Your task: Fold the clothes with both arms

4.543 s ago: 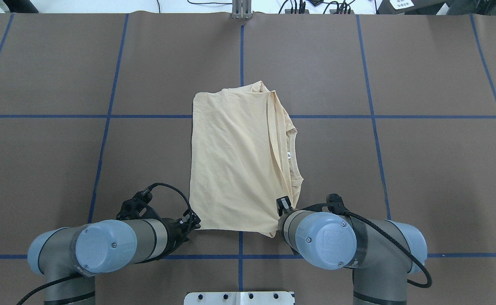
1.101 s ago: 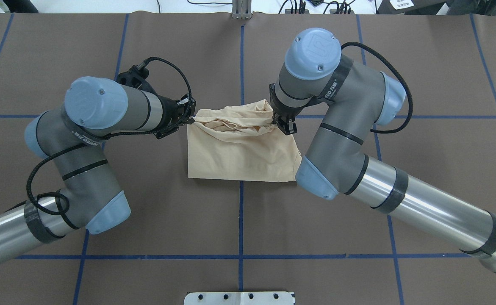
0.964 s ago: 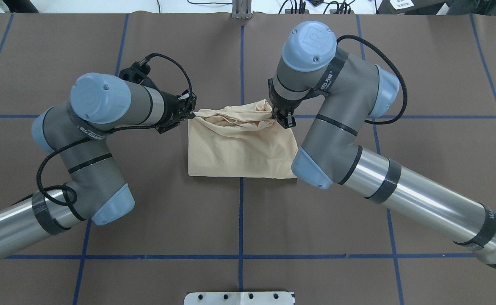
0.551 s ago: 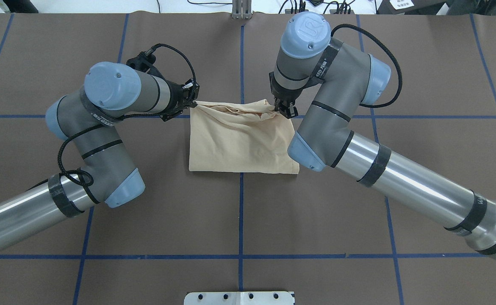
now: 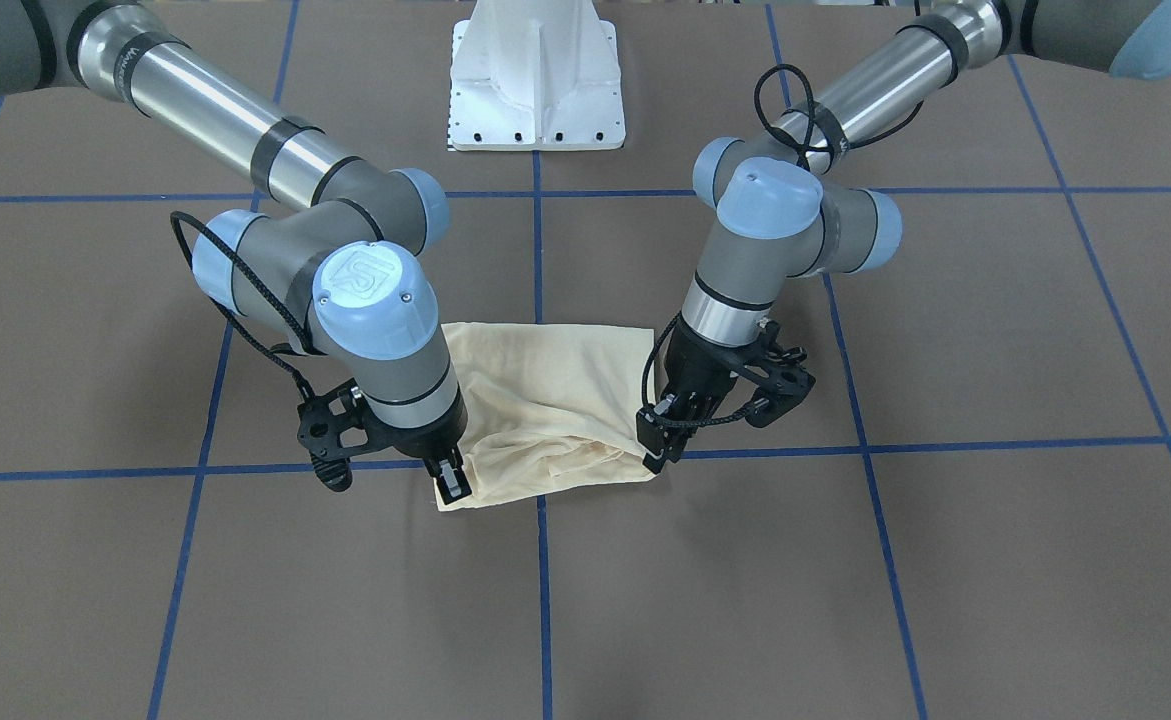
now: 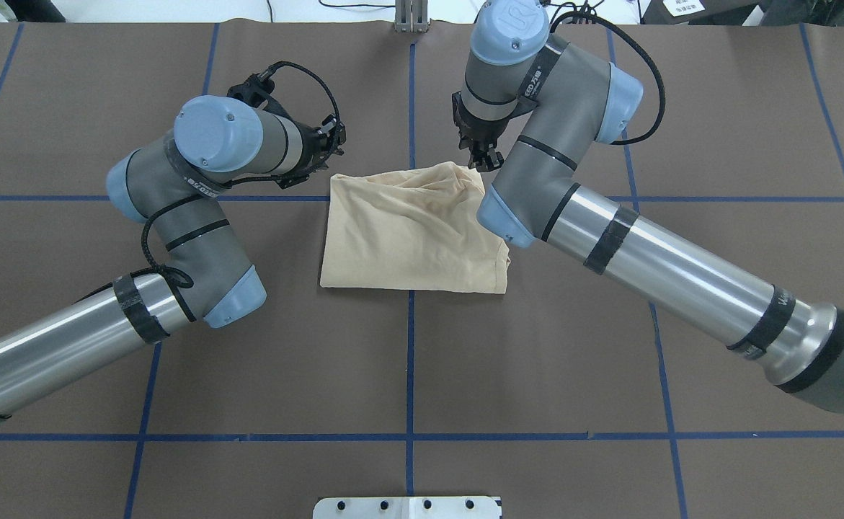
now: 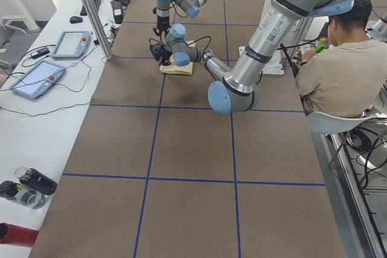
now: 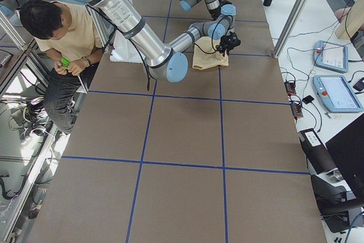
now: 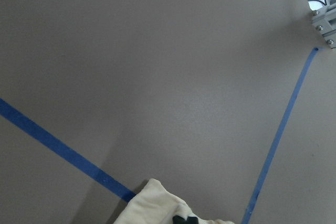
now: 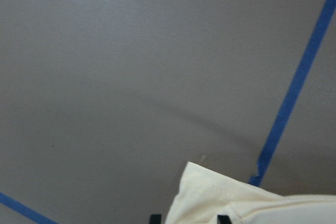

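The clothes are one cream-yellow shirt (image 6: 411, 231), folded in half and lying flat at the table's middle (image 5: 555, 400). No part of it is lifted. My left gripper (image 6: 337, 142) hovers just beyond the shirt's far left corner, fingers apart and empty (image 5: 653, 450). My right gripper (image 6: 481, 158) hangs open over the far right corner (image 5: 450, 485). In the right wrist view that corner (image 10: 220, 198) lies on the table between two spread fingertips. The left wrist view shows the other corner (image 9: 152, 203) flat under a black fingertip (image 9: 184, 219).
The white pedestal base (image 5: 535, 90) stands at the robot's edge. Blue tape lines (image 6: 410, 108) grid the brown table. A metal bracket (image 6: 411, 18) sits at the far edge. A seated person (image 7: 338, 70) is beside the base. Control pendants (image 7: 36, 77) and bottles (image 7: 30, 185) line a side bench.
Both arms carried the shirt's near edge away from the robot and laid it on the far edge, halving the shirt. Both grippers then let go and moved past that edge.
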Controlling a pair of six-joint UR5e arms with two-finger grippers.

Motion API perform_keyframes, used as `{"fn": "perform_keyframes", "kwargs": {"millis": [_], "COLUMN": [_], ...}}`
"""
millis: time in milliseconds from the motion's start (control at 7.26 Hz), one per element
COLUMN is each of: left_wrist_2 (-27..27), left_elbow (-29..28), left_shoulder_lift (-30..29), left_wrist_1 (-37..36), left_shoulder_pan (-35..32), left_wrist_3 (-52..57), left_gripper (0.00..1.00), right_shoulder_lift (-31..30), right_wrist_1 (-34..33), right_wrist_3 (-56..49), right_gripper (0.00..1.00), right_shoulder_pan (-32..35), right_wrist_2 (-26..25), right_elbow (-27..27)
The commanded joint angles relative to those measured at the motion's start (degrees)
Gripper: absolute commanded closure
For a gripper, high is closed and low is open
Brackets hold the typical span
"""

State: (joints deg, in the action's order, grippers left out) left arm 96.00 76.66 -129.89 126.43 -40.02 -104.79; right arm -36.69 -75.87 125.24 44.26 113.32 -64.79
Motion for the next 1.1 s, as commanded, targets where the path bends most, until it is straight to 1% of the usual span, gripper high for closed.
{"fn": "perform_keyframes", "kwargs": {"millis": [0, 138, 275, 413, 551, 688, 826, 964], "left_wrist_2": [-0.6, -0.2, 0.2, 5.5, 10.8, 15.0, 17.6, 19.4], "left_elbow": [-3.3, -3.2, -1.6, 3.4, 9.5, 13.8, 17.8, 21.2], "left_shoulder_lift": [-0.8, -0.8, 0.1, 4.0, 9.0, 12.9, 18.0, 23.5], "left_wrist_1": [1.2, 2.0, 1.9, 1.5, 1.2, 0.9, 0.9, 0.9], "left_shoulder_pan": [-3.4, -3.7, -4.0, -5.0, -7.6, -10.2, -12.4, -15.3], "left_wrist_3": [4.7, 5.6, 10.5, 20.6, 28.9, 36.8, 44.6, 52.5], "left_gripper": [0.37, 0.37, 0.37, 0.37, 0.37, 0.37, 0.37, 0.37], "right_shoulder_lift": [2.9, 2.9, 1.2, -4.0, -9.9, -14.2, -18.5, -23.7], "right_wrist_1": [2.0, 2.0, 1.3, -0.5, -3.4, -7.0, -8.1, -8.3], "right_wrist_3": [-3.5, -4.3, -7.6, -14.2, -24.0, -34.1, -42.8, -51.8], "right_gripper": [0.00, 0.00, 0.00, 0.00, 0.00, 0.00, 0.00, 0.00], "right_shoulder_pan": [2.5, 3.1, 4.0, 4.9, 6.4, 8.5, 11.5, 14.8], "right_wrist_2": [0.4, 1.7, 2.1, 2.3, 2.4, 2.8, 4.9, 8.0], "right_elbow": [4.9, 4.5, 2.1, -4.3, -11.5, -16.5, -20.1, -23.3]}}
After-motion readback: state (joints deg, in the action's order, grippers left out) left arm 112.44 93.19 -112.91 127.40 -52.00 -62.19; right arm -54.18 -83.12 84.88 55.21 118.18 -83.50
